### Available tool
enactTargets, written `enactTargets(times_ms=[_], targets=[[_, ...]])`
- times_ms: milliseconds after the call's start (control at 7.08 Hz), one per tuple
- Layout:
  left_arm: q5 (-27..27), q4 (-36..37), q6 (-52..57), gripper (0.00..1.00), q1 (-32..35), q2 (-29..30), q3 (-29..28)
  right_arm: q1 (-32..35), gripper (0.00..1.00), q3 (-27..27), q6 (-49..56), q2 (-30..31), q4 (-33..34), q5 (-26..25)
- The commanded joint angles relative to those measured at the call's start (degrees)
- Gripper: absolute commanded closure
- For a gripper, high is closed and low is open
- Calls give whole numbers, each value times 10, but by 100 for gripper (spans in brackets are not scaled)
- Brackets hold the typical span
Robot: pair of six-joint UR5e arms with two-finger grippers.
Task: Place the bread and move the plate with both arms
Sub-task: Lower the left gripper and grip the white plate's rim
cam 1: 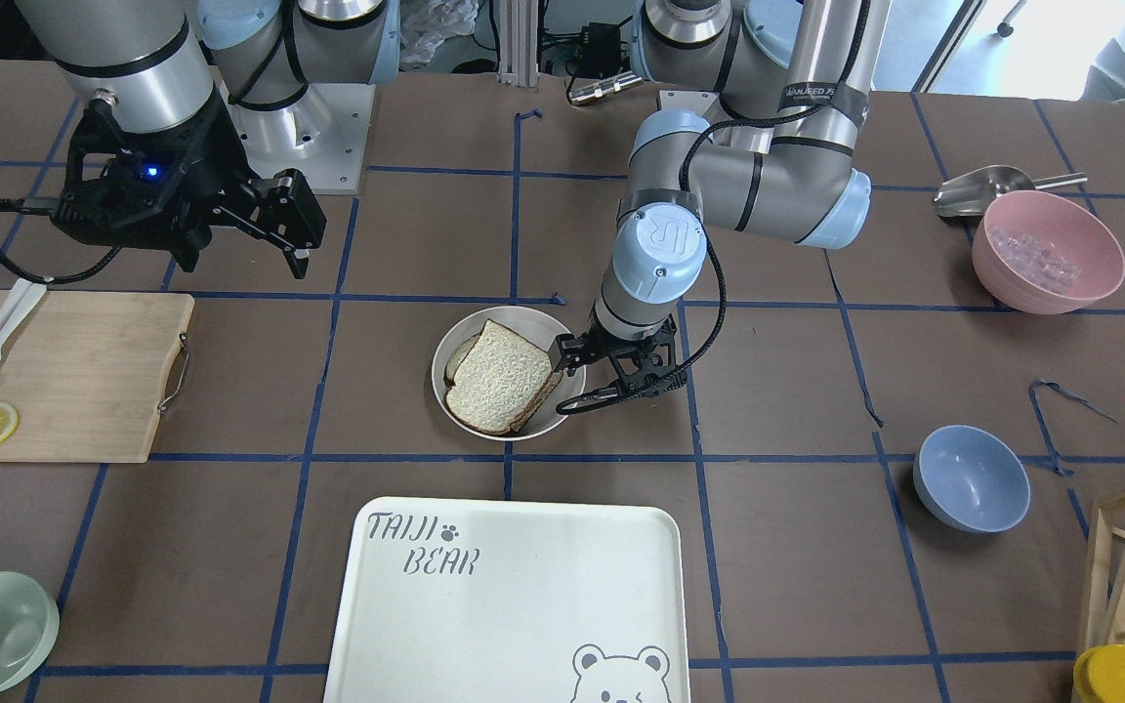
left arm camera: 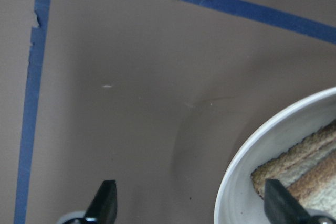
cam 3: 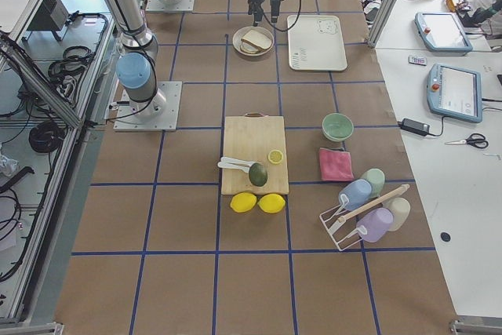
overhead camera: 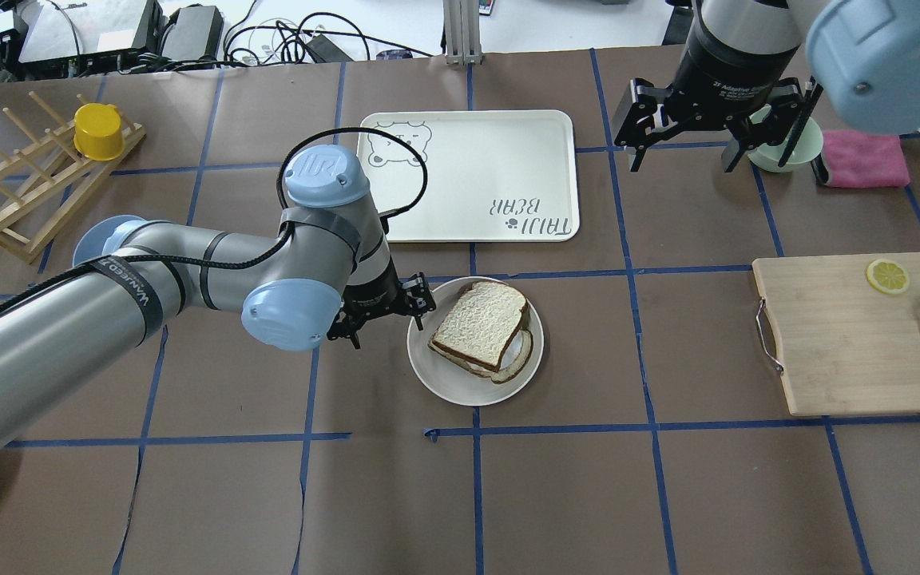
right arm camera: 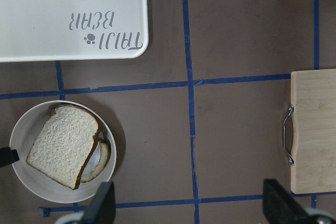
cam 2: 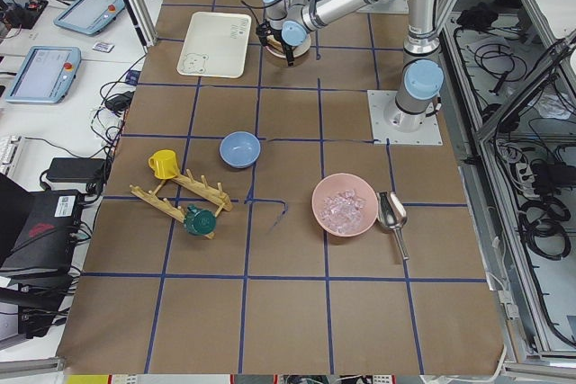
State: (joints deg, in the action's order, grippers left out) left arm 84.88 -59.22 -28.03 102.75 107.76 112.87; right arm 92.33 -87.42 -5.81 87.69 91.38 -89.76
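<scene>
You have the left fingers (left arm camera: 107, 205) spread astride the rim of the plate (overhead camera: 444, 382), with the bread (overhead camera: 480, 323) just inside. The right fingers (right arm camera: 102, 205), also spread, hang well apart beside the tray (overhead camera: 468, 176).

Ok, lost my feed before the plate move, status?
Left gripper open, fingers astride plate rim. Right gripper open, raised, away. Bread on plate, atop another slice. Nothing seen blocking plate.

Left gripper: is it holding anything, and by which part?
Nothing yet. The left gripper is open, straddling the plate's rim: one fingertip outside, one above the inside near the bread. The right gripper is open and empty too.
</scene>
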Motion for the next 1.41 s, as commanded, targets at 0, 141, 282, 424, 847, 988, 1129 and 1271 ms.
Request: enactTargets(times_ms=[0, 141, 282, 424, 847, 988, 1129, 1271], targets=[[-7, 10, 8, 13, 3, 0, 18, -1, 0, 1, 1, 1, -1, 0], [-7, 10, 7, 26, 3, 0, 23, -1, 0, 0, 1, 1, -1, -2], [-8, 14, 7, 44, 3, 1, 24, -1, 0, 0, 11, 0, -1, -3], [-9, 23, 5, 50, 3, 1, 24, -2, 0, 0, 35, 0, -1, -7], [-29, 46, 6, 63, 7, 4, 22, -3, 0, 0, 40, 0, 2, -7], [-29, 49, 6, 73, 7, 5, 21, -2, 0, 0, 41, 0, 5, -7], [-30, 51, 7, 79, 7, 5, 21, -3, 0, 0, 41, 0, 6, -7], [-30, 52, 7, 80, 7, 10, 21, -3, 0, 0, 41, -1, 6, -7]])
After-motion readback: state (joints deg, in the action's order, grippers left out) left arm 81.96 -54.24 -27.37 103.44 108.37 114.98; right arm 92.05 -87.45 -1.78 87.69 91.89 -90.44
